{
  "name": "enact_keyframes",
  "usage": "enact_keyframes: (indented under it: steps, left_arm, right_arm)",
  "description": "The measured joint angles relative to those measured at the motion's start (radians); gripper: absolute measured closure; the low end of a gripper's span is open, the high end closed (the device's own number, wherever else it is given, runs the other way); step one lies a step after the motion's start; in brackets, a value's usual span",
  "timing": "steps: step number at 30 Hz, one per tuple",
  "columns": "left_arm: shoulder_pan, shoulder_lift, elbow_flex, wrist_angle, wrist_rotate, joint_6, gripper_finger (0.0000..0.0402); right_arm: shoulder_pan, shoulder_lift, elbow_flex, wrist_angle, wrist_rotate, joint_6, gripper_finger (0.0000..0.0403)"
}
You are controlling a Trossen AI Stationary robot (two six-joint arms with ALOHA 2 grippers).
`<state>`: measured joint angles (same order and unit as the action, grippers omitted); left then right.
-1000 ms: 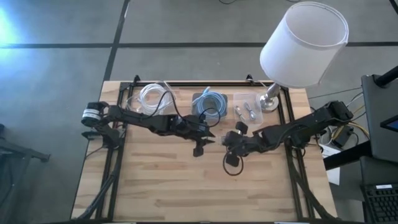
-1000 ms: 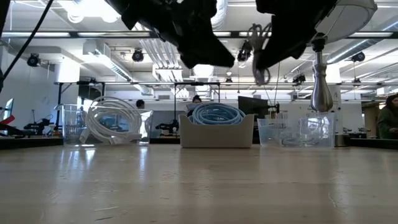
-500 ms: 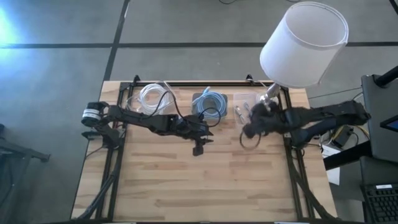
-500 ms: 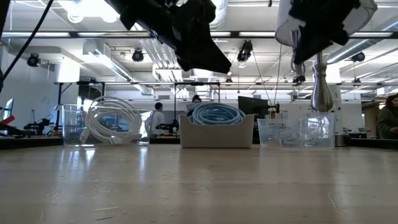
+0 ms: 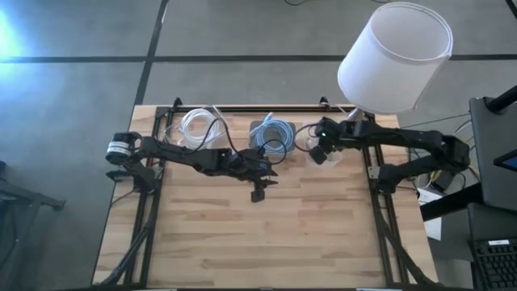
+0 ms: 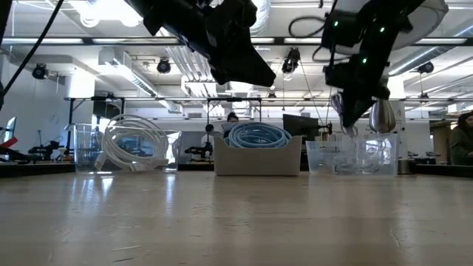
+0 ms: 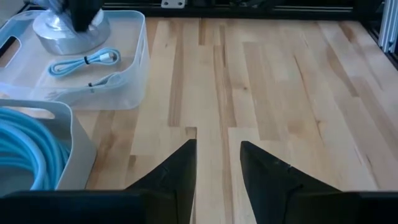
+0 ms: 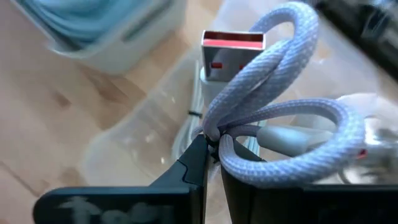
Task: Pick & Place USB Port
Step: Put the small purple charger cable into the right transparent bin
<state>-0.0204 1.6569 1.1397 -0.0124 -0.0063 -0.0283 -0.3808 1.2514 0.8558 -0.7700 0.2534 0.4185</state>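
The USB cable (image 8: 273, 124), pinched in the right hand (image 5: 320, 151), has swung from mid-table to right above the clear bin (image 5: 309, 129) at the far right, so only the drop remains; left hand (image 5: 257, 192) hovers parted, empty, mid-table (image 5: 266, 242)

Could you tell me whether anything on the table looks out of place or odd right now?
Nothing looks spilled or damaged. The one oddity: the cable in the right gripper is pinched mid-loop, its coils twisted loosely above the clear bin. The left gripper hangs open over bare table.
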Motion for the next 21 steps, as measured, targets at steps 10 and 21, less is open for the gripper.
enact_keyframes:
  steps: [10, 21]
  left_arm:
    - [0.001, 0.0, 0.0, -0.006, 0.0, -0.001, 0.0278]
    - [0.0, 0.0, 0.0, -0.006, 0.001, -0.003, 0.0278]
  right_arm:
    - [-0.074, 0.164, 0.008, 0.003, -0.121, -0.104, 0.0374]
    - [-0.09, 0.277, 0.009, 0.003, -0.132, -0.131, 0.0374]
